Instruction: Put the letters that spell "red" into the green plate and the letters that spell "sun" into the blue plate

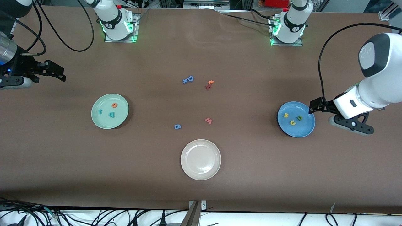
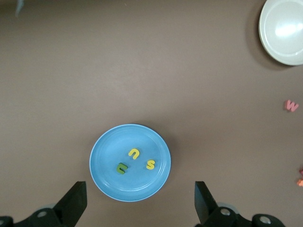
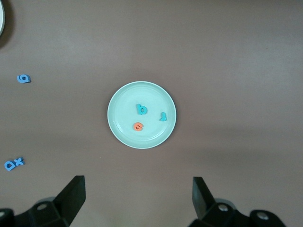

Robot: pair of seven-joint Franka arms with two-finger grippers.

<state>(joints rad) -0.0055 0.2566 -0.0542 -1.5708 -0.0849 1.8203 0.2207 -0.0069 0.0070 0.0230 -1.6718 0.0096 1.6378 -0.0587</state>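
Observation:
The green plate (image 1: 106, 123) holds an orange "e" (image 1: 114, 105), a teal "r" (image 1: 100, 111) and a teal "d" (image 1: 111, 114). In the blue plate (image 1: 302, 129) lie a yellow "s" (image 1: 286, 115), a yellow "u"/"n" shape (image 1: 292, 122) and a dark green one (image 1: 300, 118). My left gripper (image 1: 315, 106) hangs open and empty over that plate's edge; its wrist view shows the blue plate (image 2: 108, 182) between wide jaws. My right gripper (image 1: 56, 71) waits open and empty over the table's right-arm end, with the green plate (image 3: 122, 101) in its wrist view.
A beige-white plate (image 1: 201, 176) sits nearest the front camera. Loose pieces lie mid-table: a blue "D" with a small "x" (image 1: 188, 79), an orange and red pair (image 1: 209, 84), a pink "w" (image 1: 209, 120) and a blue "6" (image 1: 177, 126).

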